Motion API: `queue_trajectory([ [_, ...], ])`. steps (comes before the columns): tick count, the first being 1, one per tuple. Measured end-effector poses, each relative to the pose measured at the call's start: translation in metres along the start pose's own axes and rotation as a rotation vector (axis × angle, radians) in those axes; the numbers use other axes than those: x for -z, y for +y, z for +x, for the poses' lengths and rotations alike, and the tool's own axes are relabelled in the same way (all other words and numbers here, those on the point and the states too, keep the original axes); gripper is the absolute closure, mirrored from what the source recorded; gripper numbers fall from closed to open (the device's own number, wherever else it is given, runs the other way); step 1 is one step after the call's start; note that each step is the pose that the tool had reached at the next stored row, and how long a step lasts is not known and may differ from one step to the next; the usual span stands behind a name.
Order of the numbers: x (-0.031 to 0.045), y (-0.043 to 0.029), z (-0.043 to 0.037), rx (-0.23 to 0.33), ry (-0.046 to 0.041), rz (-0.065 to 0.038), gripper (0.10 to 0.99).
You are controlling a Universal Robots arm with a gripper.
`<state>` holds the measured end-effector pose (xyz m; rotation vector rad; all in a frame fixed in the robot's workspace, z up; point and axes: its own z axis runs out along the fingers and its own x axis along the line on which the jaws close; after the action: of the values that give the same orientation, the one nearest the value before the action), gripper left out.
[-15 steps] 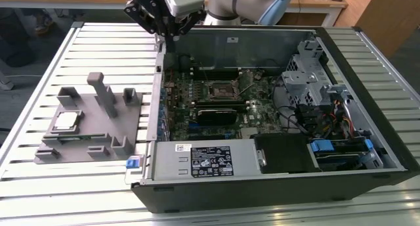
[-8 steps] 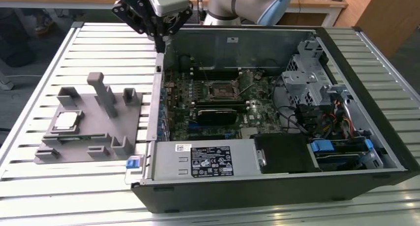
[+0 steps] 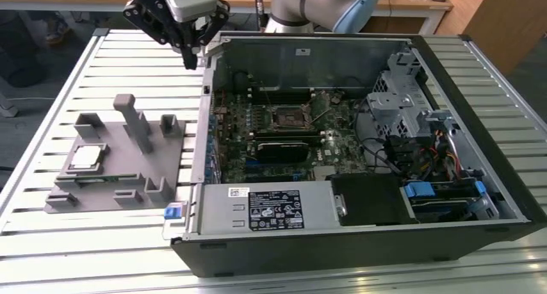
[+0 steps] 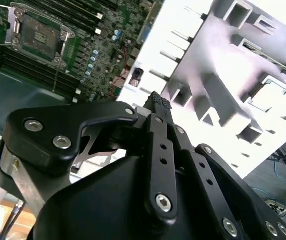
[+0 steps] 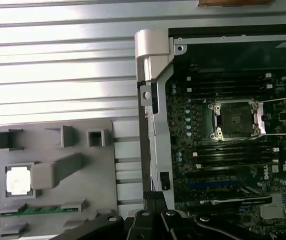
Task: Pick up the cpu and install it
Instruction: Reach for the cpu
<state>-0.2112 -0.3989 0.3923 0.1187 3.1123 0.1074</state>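
Nearest in the exterior view, on the desk [image 3: 77,255] beside the open computer case [image 3: 342,252]: a grey holder [image 3: 128,182], with the cpu [image 3: 86,156] lying flat in a square pocket, silvery top up, untouched. Farther in, on the board inside the case: the black socket [image 3: 289,118] with its metal frame. Farthest back: the gripper [image 3: 189,62], hanging above the desk just outside the case's far corner on the exterior view's left. Closed, pads together, nothing between them, and well apart from the cpu.

Judged to be the reach toward the chip. Best done by opening wide before descending and coming straight down over the pocket. Keep clear of the tall pegs beside it, square the pads to two opposite edges, and close gently on the thin rim rather than pressing the top. Worth keeping the chip level, to avoid catching on the pocket wall.

Counted, near to far: one case, one holder, one green strip [image 3: 98,177] in the holder's slot, one cpu, one socket, one gripper.
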Motion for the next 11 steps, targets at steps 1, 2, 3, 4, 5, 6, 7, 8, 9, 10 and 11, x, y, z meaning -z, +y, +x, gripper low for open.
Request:
queue_trajectory([
  [1,0.0,-0.0003,0.0032,0.0,0.0,0.0,0.98],
  [2,-0.0001,-0.0005,0.0062,0.0,0.0,0.0,0.98],
  [3,-0.0001,-0.0008,0.0094,0.0,0.0,0.0,0.98],
  [4,-0.0001,-0.001,0.0127,0.0,0.0002,0.0,0.98],
  [5,-0.0001,-0.0012,0.016,0.0,0.0002,0.0,0.98],
  [6,-0.0001,-0.0015,0.0195,0.0,0.0002,0.0,0.98],
  [7,-0.0001,-0.0018,0.0232,0.0,0.0002,0.0,0.98],
  [8,-0.0002,-0.0021,0.0271,0.0,0.0002,0.0,0.98],
  [9,-0.0002,-0.0024,0.0309,0.0,0.0001,0.0,0.98],
  [10,-0.0002,-0.0027,0.0348,0.0,0.0001,0.0,0.98],
  [11,-0.0002,-0.003,0.0387,0.0,0.0002,0.0,0.98],
])
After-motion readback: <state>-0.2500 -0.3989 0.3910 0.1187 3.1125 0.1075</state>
